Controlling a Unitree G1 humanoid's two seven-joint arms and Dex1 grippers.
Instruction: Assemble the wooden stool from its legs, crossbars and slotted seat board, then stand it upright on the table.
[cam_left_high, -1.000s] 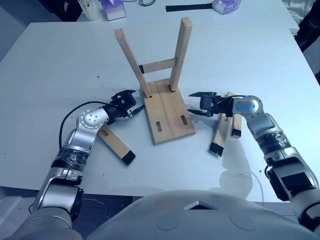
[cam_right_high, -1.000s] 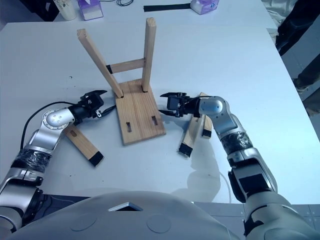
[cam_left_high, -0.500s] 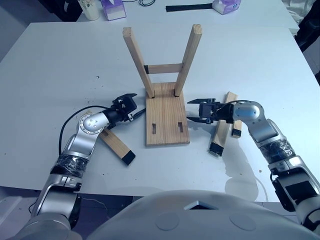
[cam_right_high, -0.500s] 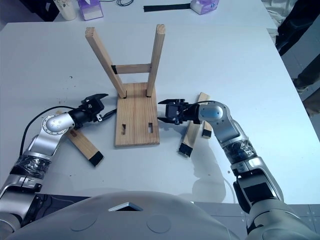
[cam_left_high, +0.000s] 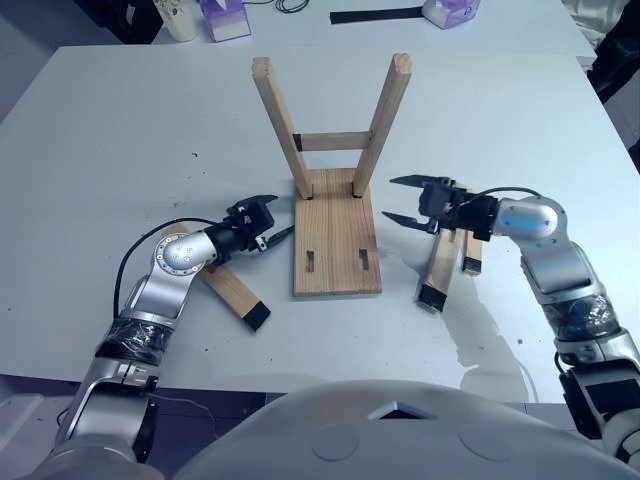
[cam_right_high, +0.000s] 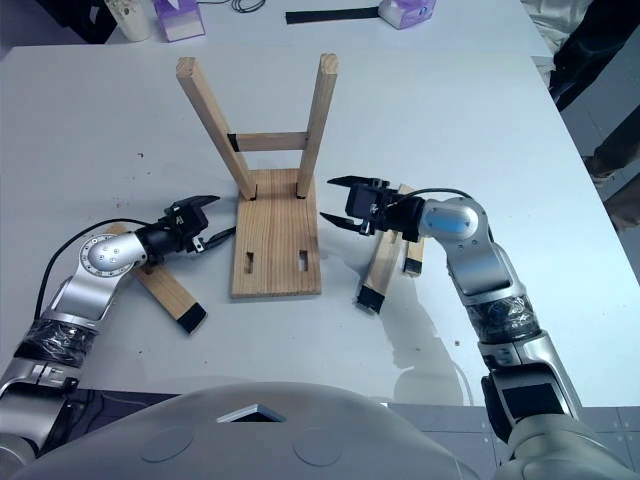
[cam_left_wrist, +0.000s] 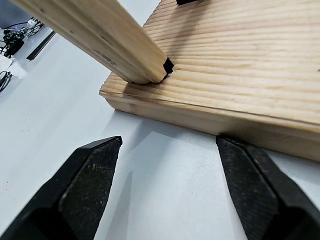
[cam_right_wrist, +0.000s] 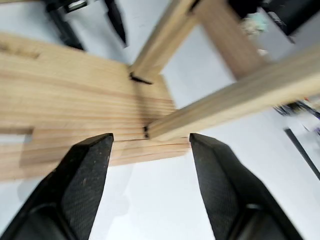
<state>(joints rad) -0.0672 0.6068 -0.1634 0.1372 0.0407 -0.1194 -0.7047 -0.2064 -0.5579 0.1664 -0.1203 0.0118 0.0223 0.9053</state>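
Observation:
The slotted seat board (cam_left_high: 337, 235) lies flat mid-table. Two legs (cam_left_high: 282, 125) rise from its far end, joined by a crossbar (cam_left_high: 335, 141). Its two near slots (cam_left_high: 311, 262) are empty. My left gripper (cam_left_high: 285, 213) is open just left of the board's far-left corner, with the board edge (cam_left_wrist: 200, 117) straight ahead between its fingers (cam_left_wrist: 85, 185). My right gripper (cam_left_high: 388, 198) is open to the right of the board, by the right leg's base (cam_right_wrist: 240, 100). One loose leg (cam_left_high: 235, 293) lies under my left forearm. A loose leg pair (cam_left_high: 440, 268) lies below my right wrist.
At the table's far edge stand a purple box (cam_left_high: 226, 17), a cup (cam_left_high: 180, 17), a black strip (cam_left_high: 376, 15) and a tissue pack (cam_left_high: 450, 10). The table's front edge runs close below both forearms. Bare tabletop lies left and right of the upright legs.
The board with its legs has turned from skewed to square with the table. My right gripper has risen from the board's right edge toward the right leg's base.

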